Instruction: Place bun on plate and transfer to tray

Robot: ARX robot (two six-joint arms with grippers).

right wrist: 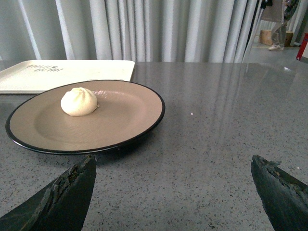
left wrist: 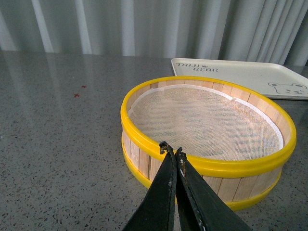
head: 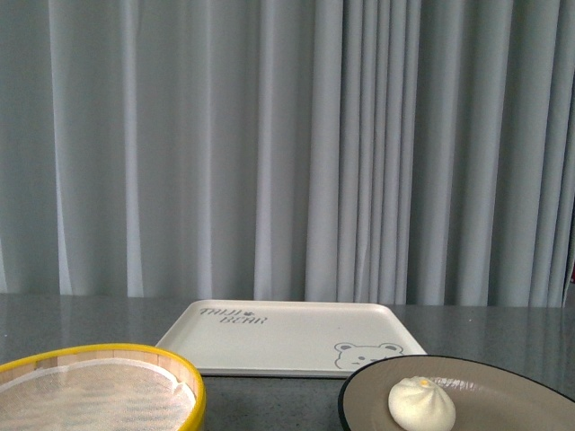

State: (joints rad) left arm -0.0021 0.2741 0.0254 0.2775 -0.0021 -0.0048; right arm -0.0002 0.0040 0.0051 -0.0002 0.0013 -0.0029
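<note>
In the front view, the bun (head: 420, 403) is sitting on the plate (head: 512, 395) at the near right of the counter (head: 503, 328), with the tray (head: 287, 341) lying just behind and a yellow basket (head: 196, 400) at the near left. In the left wrist view, the left jaws are pressing together with nothing between them, right by the basket's rim. In the right wrist view, the right jaws are gaping wide and holding nothing, near the plate.

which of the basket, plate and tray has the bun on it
The black-rimmed beige plate: the bun sits on it. The yellow-rimmed basket and the white tray carry no bun.
</note>
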